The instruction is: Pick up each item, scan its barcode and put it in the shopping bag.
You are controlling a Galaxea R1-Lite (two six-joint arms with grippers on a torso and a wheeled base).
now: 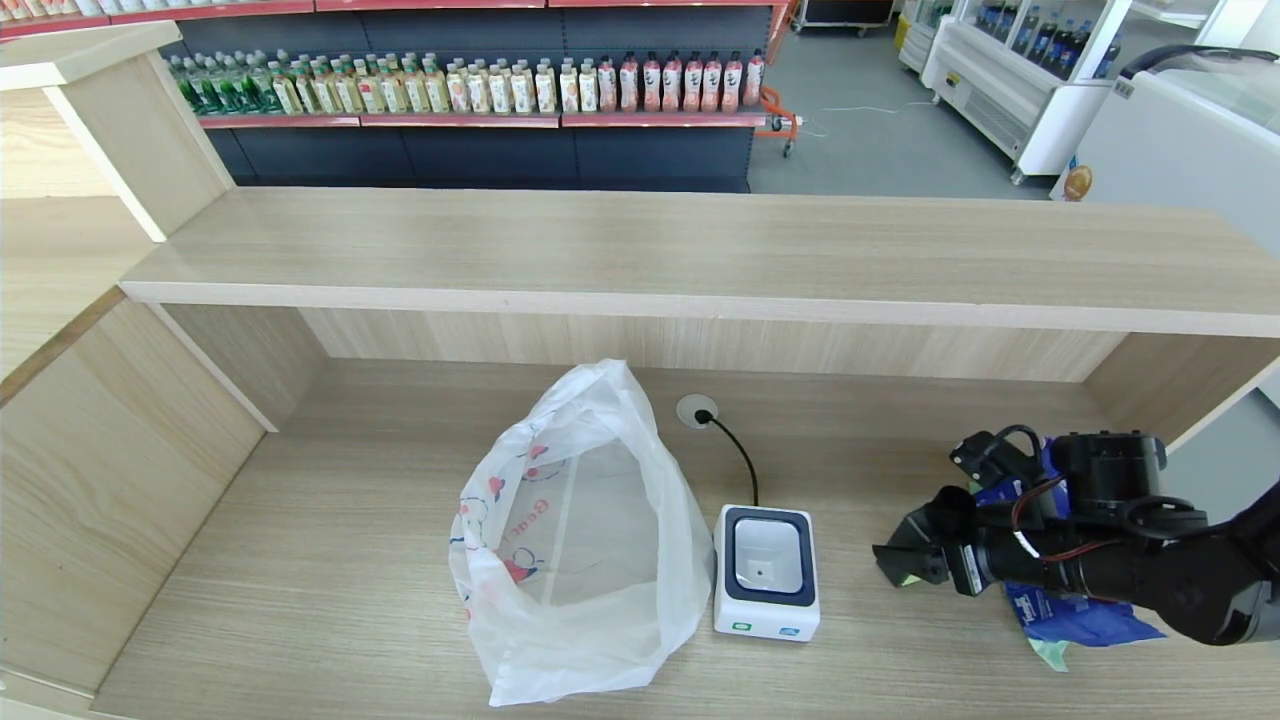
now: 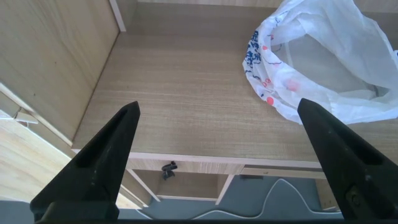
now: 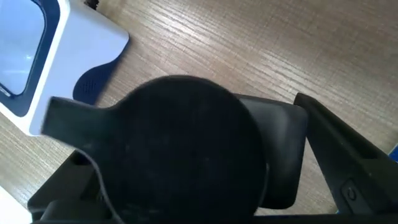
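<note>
1. The left gripper hangs over the counter's near edge, claw spread wide.
2. The white shopping bag stands open mid-counter; the scanner sits just beside it.
3. The right gripper is near the scanner's other side; its claw is spread wide; blue packets lie under its arm.
4. Bottles line the far shelf.

Pale wood-grain checkout counter with a raised ledge across it at 12 o'clock. A round cable grommet is set in the counter near centre. Beyond the ledge, at 11 o'clock, a red-edged shelf carries drink bottles. White display coolers stand at 2 o'clock.
</note>
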